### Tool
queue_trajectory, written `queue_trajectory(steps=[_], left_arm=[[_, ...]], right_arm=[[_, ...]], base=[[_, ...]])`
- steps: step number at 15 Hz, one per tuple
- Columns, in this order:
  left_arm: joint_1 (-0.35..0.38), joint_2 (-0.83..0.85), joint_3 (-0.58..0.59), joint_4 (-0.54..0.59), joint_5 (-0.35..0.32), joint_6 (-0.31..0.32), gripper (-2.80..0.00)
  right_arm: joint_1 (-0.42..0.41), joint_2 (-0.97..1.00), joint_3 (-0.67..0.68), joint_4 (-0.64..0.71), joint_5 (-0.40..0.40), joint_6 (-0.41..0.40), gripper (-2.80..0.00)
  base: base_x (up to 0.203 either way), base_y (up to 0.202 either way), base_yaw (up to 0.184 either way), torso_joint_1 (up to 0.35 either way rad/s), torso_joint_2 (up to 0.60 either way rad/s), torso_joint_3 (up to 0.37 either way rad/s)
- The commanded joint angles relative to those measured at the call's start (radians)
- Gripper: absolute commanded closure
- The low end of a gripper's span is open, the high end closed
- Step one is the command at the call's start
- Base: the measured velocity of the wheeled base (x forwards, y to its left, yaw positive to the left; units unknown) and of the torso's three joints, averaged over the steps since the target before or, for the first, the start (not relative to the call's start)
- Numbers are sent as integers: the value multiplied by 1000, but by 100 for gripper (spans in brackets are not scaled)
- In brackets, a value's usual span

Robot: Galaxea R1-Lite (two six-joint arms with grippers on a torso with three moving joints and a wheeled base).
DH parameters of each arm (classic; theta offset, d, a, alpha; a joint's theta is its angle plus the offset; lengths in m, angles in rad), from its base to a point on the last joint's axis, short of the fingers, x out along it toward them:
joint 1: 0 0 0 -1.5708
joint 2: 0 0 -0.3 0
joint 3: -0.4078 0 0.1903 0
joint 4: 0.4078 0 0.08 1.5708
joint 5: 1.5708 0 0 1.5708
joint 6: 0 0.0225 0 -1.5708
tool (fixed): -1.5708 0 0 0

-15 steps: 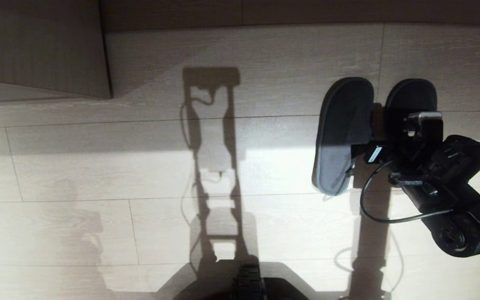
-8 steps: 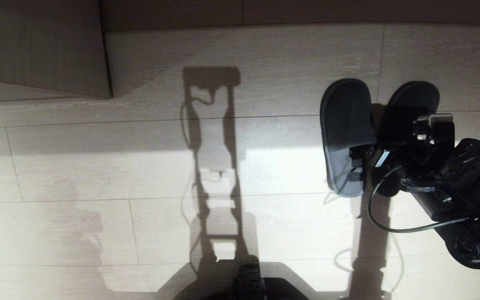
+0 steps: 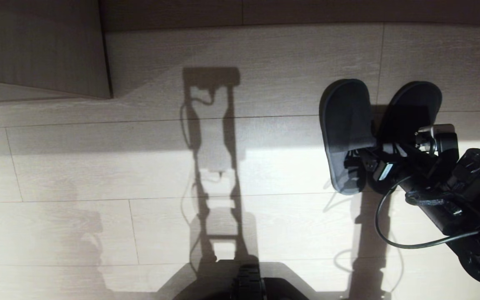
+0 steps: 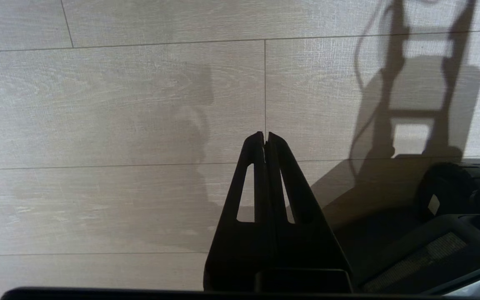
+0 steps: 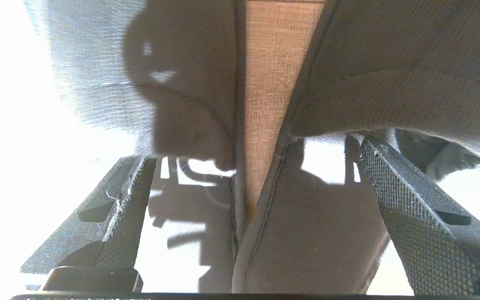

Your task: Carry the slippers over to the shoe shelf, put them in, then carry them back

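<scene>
Head view: the slippers (image 3: 346,133) lie side by side on the pale wood-plank floor (image 3: 98,175) at the right, toes pointing away from the robot, with the right claw (image 3: 369,160) low over their heel ends. Left wrist view: the left claw (image 4: 265,139) hangs over bare floor, its fingers pressed together and holding nothing. Right wrist view: the right claw (image 5: 248,183) is spread wide, one finger (image 5: 411,208) on each outer side of the two slippers' adjoining edges, gripping neither.

The slippers (image 3: 348,133) are lying side by side on the floor (image 3: 140,175); the right tool (image 3: 367,160) is sitting at their 6 o'clock ends.
</scene>
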Motion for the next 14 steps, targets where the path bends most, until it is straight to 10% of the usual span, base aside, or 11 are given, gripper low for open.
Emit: queue_trajectory(steps=[1, 12, 13, 14], left_arm=[[2, -2, 0, 0, 1, -1, 0], [0, -2, 0, 0, 1, -1, 0], [0, -1, 0, 0, 1, -1, 0], [0, 0, 0, 0, 1, -1, 0]], right_arm=[[6, -56, 31, -9, 2, -1, -280], [96, -326, 255, 18, 7, -1, -280], [97, -334, 252, 23, 6, -2, 0], [97, -353, 249, 46, 5, -2, 0]], base=[[0, 0, 0, 0, 0, 0], [0, 0, 0, 0, 0, 0], [0, 0, 0, 0, 0, 0], [0, 0, 0, 0, 0, 0]])
